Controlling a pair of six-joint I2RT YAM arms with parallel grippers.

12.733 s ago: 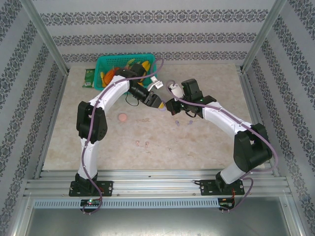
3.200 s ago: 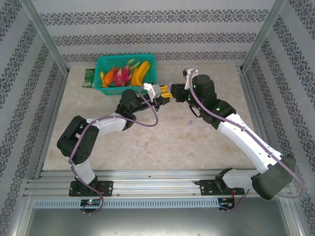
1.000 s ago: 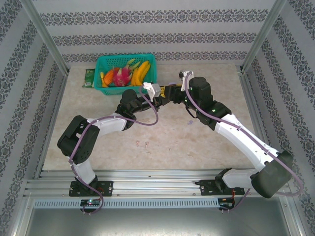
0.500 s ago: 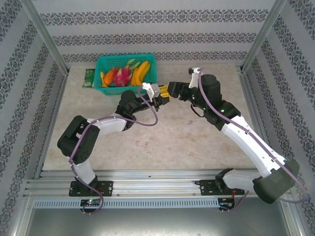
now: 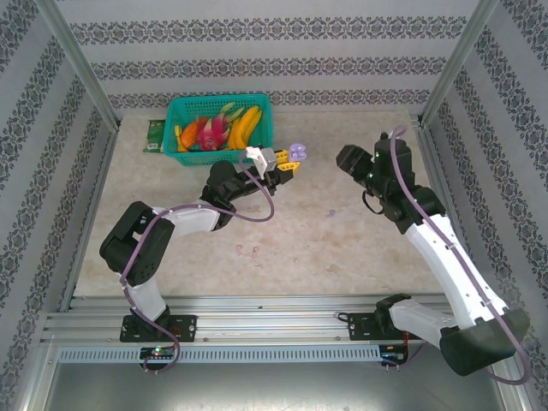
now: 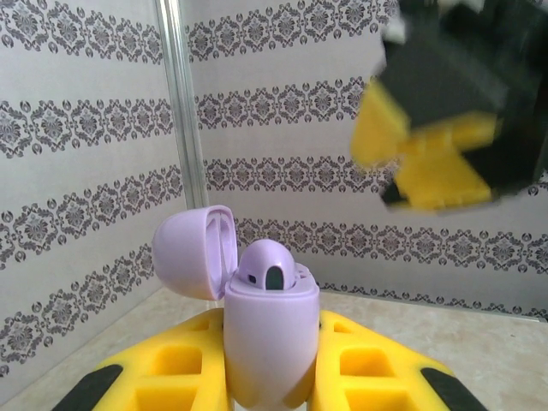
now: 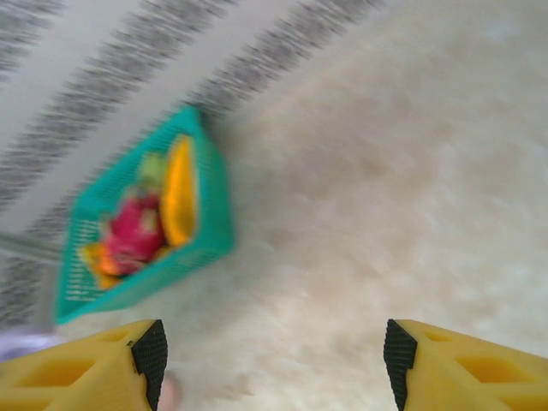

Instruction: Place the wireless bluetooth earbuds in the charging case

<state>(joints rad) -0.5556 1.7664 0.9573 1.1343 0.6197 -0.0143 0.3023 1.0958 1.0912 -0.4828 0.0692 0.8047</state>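
Lilac charging case point(image 6: 270, 342), upright, lid open, earbud point(image 6: 261, 257) seated inside

Premises: a robot test cell of the laboratory kind, not a domestic room. Evidence: bare aluminium posts point(image 5: 77, 64) at upper left and upper right frame the enclosure. Flat panels point(image 5: 257, 68) printed with a repeating pattern serve as walls. The left arm point(image 5: 184, 214) and right arm point(image 5: 445, 248) are bolted to a slotted aluminium rail point(image 5: 274, 325) along the bottom. A beige worktop point(image 5: 342, 248) carries a teal basket point(image 5: 218, 97) of fruit at upper left.
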